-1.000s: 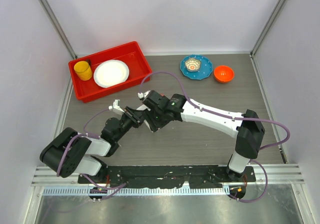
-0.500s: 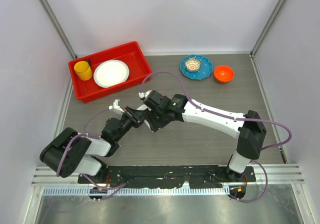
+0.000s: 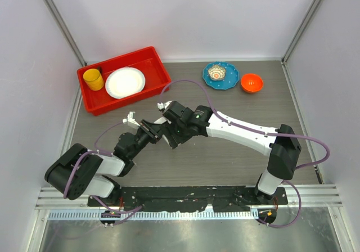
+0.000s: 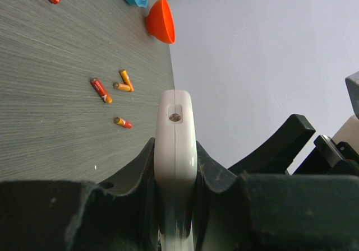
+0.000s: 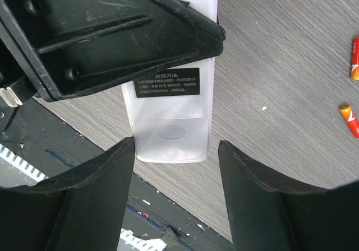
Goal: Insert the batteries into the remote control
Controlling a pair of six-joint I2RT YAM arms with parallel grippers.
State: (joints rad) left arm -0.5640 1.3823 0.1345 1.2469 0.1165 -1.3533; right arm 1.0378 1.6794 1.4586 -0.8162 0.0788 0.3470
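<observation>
The left fingers point(image 4: 137, 170) stay clamped on the remote control point(image 4: 175, 128), held back side up above the table point(image 4: 56, 55). The right fingers point(image 5: 84, 206) stand apart, flanking its white back end; that arm's elbow has shifted slightly. Farther off, orange-red batteries point(image 4: 102, 89) lie scattered.

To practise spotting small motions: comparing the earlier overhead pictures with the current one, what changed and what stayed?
The right arm's elbow swung slightly outward, to the right. Nothing was visibly taken or let go. The left pincer still clamps the remote control, the right pincer straddles its end, and the red tray has not moved.
</observation>
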